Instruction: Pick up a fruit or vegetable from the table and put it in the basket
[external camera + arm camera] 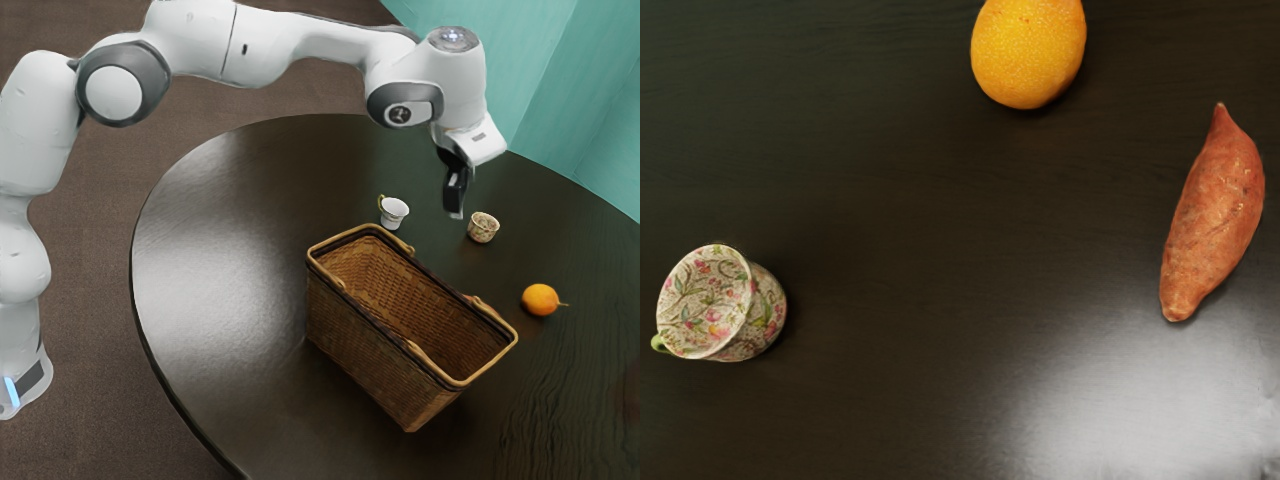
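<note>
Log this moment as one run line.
gripper above table | orange fruit on table, outside basket | sweet potato on table | pick not yet made

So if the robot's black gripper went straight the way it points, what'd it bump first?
Probably the dark round tabletop: the gripper points down, and would likely miss the small flowery cup, though depth is hard to judge here.
</note>
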